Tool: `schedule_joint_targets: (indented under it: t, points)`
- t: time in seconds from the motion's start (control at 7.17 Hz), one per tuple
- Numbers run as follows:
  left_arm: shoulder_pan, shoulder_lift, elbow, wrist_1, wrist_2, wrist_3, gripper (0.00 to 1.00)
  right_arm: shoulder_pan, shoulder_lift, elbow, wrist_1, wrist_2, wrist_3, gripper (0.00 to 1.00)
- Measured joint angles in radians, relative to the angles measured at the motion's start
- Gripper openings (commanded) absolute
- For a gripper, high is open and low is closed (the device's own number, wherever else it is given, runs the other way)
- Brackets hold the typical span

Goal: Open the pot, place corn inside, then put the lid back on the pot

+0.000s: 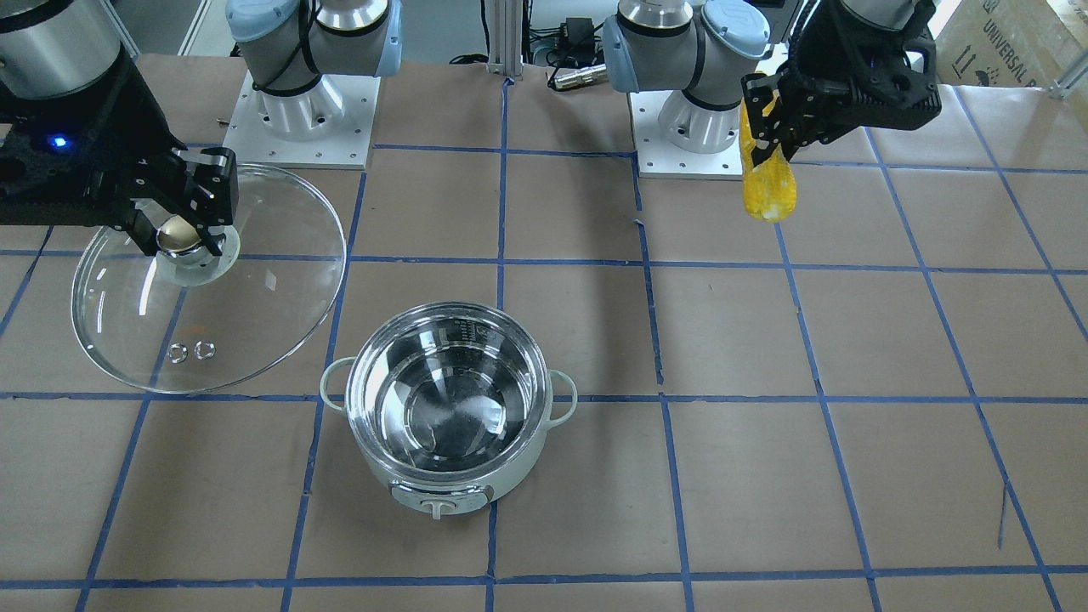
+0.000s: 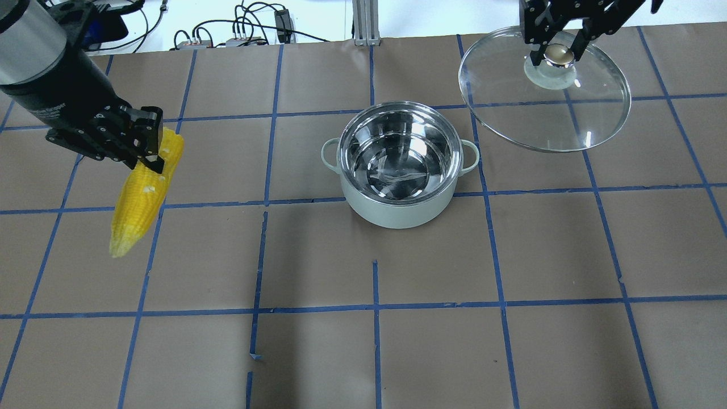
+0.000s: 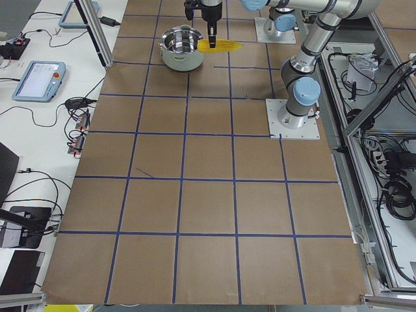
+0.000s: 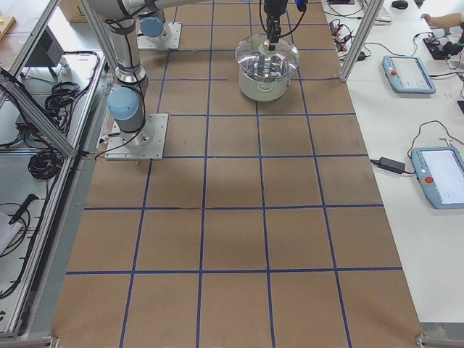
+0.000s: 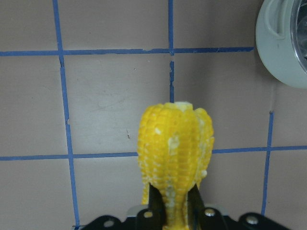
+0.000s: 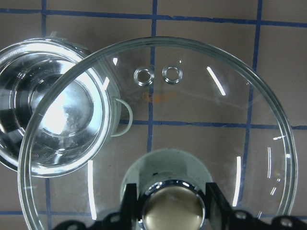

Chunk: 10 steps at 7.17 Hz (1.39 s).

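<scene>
Silver links (image 1: 38, 51), pale-blue joint caps (image 1: 735, 25), black end effectors (image 1: 180, 231) (image 1: 767, 140).

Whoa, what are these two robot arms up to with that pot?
They are loading a cooking pot. The right end effector holds the lid by its knob, raised off to one side of the pot, which stands open and empty. The left end effector grips the corn in the air on the pot's other side. The corn is not yet inside.
</scene>
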Motion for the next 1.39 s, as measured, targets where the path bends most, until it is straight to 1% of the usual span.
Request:
schedule_joint_targets:
  t: [0.28,0.42,0.56,0.84,1.12,1.25,1.39]
  points:
    - [-0.096,-0.08,0.037,0.091,-0.006,-0.111,0.02,0.0,0.0,0.0,0.0,0.0,-0.004,0.33]
    - [-0.164,-0.156,0.078,0.144,0.005,-0.186,0.02,0.0,0.0,0.0,-0.001,0.0,-0.006,0.32]
    - [-0.236,-0.247,0.14,0.19,0.019,-0.274,0.02,0.0,0.0,0.0,-0.001,0.0,-0.007,0.32]
    - [-0.369,-0.438,0.31,0.221,0.046,-0.437,0.02,0.0,0.0,0.001,-0.001,0.0,-0.008,0.32]
    - [-0.46,-0.608,0.481,0.224,0.047,-0.55,0.02,0.0,0.0,0.001,-0.001,0.0,-0.007,0.32]
    - [-0.484,-0.666,0.537,0.224,0.045,-0.572,0.03,0.0,0.0,0.002,-0.001,0.0,-0.007,0.32]
    - [-0.495,-0.7,0.561,0.224,0.045,-0.58,0.3,0.0,0.0,0.002,-0.002,0.0,-0.007,0.32]
